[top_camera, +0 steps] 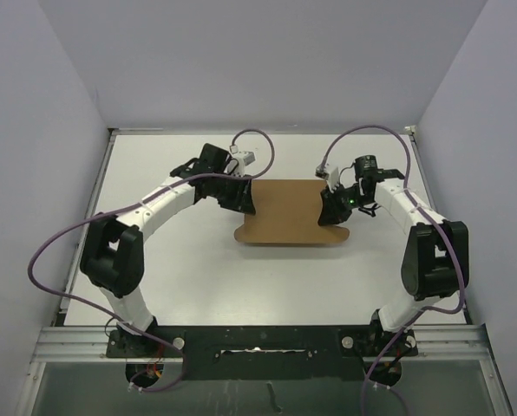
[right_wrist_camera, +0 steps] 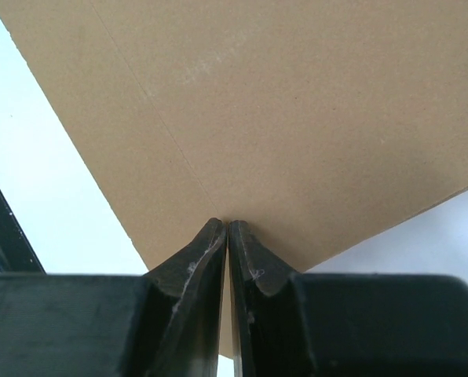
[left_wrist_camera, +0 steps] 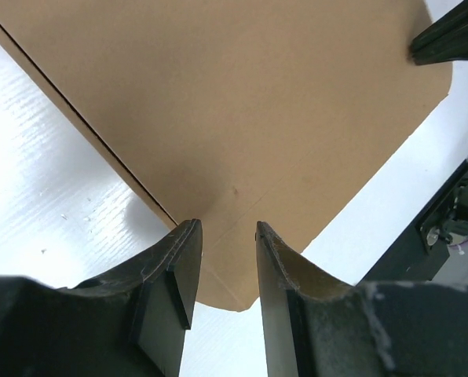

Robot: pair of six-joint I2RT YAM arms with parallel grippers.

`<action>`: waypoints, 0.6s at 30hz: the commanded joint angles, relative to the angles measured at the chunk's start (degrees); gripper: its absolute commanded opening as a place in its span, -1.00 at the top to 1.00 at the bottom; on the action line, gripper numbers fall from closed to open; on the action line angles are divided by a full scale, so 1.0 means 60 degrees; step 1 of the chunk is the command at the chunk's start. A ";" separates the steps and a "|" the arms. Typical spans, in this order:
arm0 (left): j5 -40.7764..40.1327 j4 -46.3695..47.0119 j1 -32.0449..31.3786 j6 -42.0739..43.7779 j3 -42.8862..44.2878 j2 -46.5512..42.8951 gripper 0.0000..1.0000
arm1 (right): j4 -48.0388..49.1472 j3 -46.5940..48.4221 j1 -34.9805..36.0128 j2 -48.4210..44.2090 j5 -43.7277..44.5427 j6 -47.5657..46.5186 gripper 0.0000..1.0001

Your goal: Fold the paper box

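As the brown cardboard paper box [top_camera: 286, 212] lies mid-way across the white table [top_camera: 180, 269], long axis left-to-right, the left gripper [top_camera: 245, 201] stands slightly open, holding nothing, at its left end, and the right gripper [top_camera: 330, 208] is closed tight at its right end.

Top external: high behind the arm bases [top_camera: 387, 331], looking down on the table [top_camera: 198, 286].
Left wrist: close behind left pincer [left_wrist_camera: 226, 226], paper box [left_wrist_camera: 242, 118] beyond its tips.
Right wrist: likewise behind right pincer [right_wrist_camera: 228, 224].
Shared: paper box.

the paper box [top_camera: 284, 212], plain brown, stands on the white table [top_camera: 198, 277].
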 commanded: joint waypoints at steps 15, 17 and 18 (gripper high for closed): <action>-0.0555 -0.0950 -0.0290 0.0346 0.0409 0.1649 0.36 | 0.0551 -0.0070 0.0128 0.0680 0.0390 0.0051 0.77; -0.0564 -0.0897 -0.0289 0.0299 0.0446 0.1462 0.36 | 0.0491 -0.0024 0.0044 0.0539 0.0018 -0.0026 0.72; -0.0556 -0.0805 -0.0290 0.0275 0.0432 0.1282 0.36 | 0.0444 0.0001 -0.0031 0.0407 -0.0306 -0.0085 0.68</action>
